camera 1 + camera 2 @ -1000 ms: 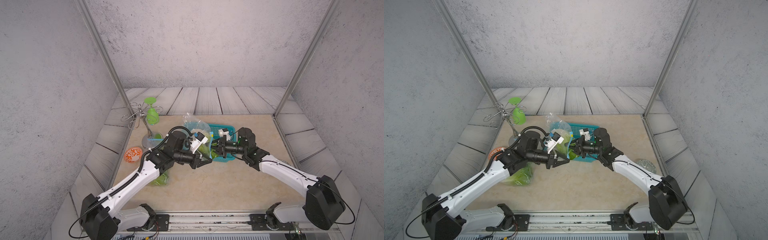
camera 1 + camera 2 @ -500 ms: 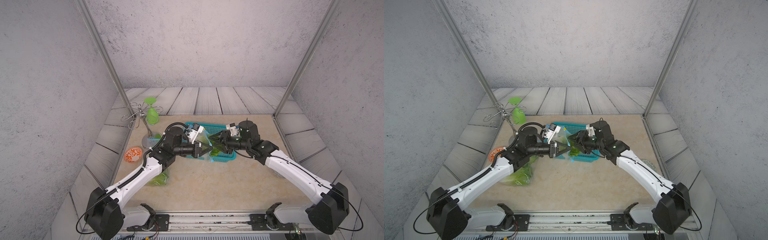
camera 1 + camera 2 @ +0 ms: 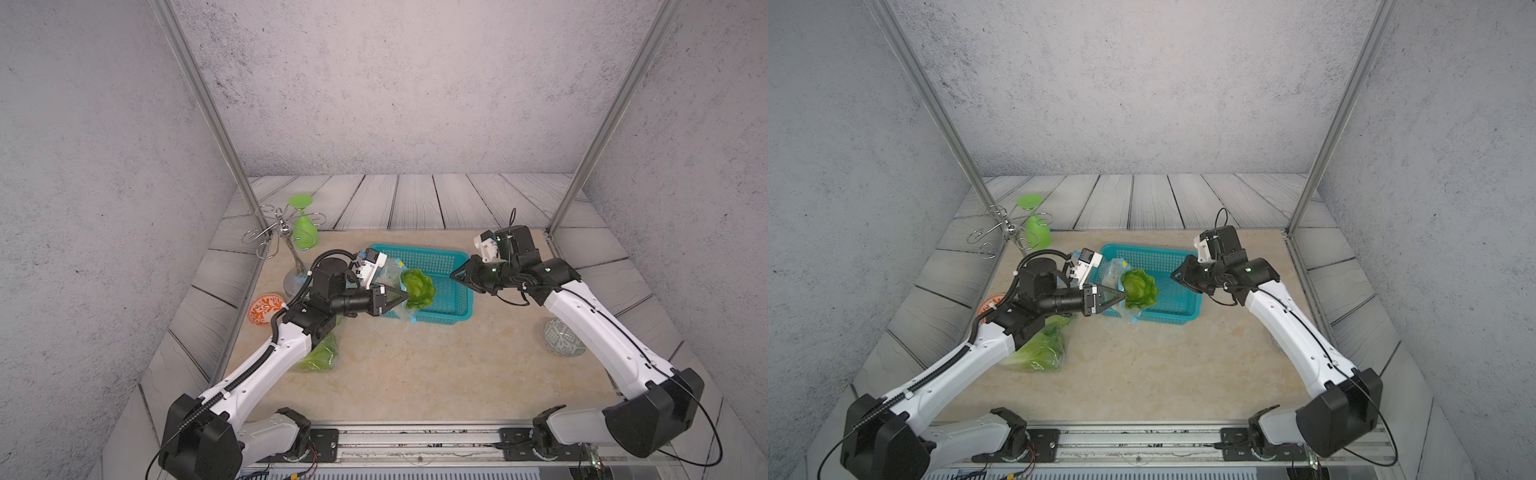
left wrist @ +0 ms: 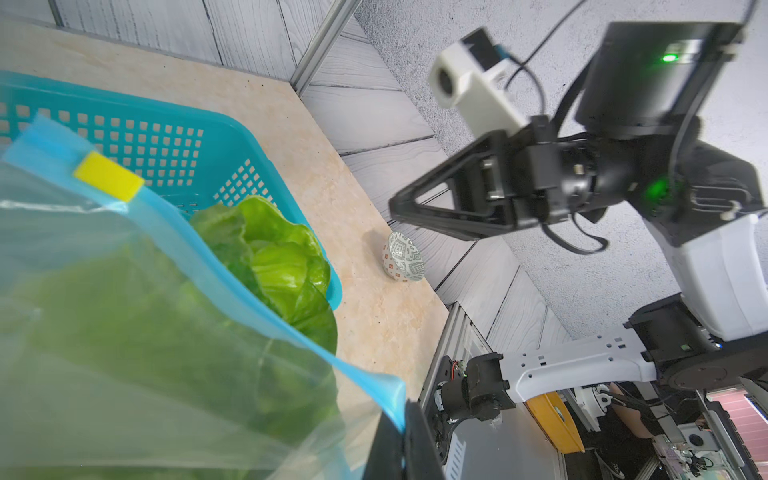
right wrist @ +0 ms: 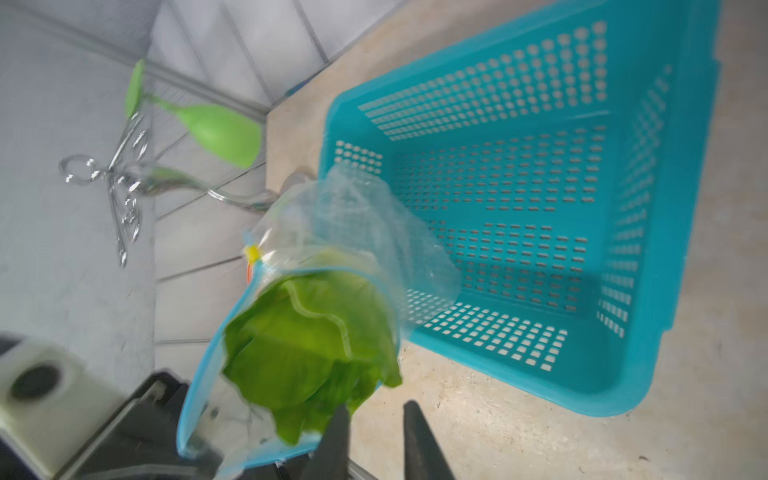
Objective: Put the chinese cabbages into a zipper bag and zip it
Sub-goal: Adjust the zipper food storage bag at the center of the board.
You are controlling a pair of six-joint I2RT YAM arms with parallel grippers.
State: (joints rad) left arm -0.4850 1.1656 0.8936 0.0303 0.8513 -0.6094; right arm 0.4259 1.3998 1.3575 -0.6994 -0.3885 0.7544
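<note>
Scene: a two-armed robot works over a beige table (image 3: 436, 374) with a teal basket (image 3: 440, 318) at its middle.
Left gripper (image 3: 404, 296): clamped on the blue rim of the zipper bag (image 4: 104, 374), holding it lifted over the basket's near left corner.
Right gripper (image 3: 455, 275): jaws only slightly parted and holding nothing; it hovers over the basket's right side, apart from the bag.
Cabbage head (image 3: 417, 288): sits in the bag's mouth, its leafy top poking out past the blue zip strip toward the right gripper.
Bagged cabbage (image 3: 1038, 349): green leaves in a clear plastic bag lie on the table under the left arm; whether this is one head or two cannot be told.
Slider (image 4: 109, 176): a yellow tab at one end of the zip strip, so the mouth is unzipped.
Step in hand: seating this head fully inside, as I judge it.
Doing it well: push on the leafy top along the bag's length, keep the left grip firm so the mouth stays spread, and get every leaf below the strip, since trapped leaves would likely block the zip.
Nearby: a green goblet (image 3: 305, 232) on a wire rack and a patterned bowl (image 3: 561, 343), both well clear.
</note>
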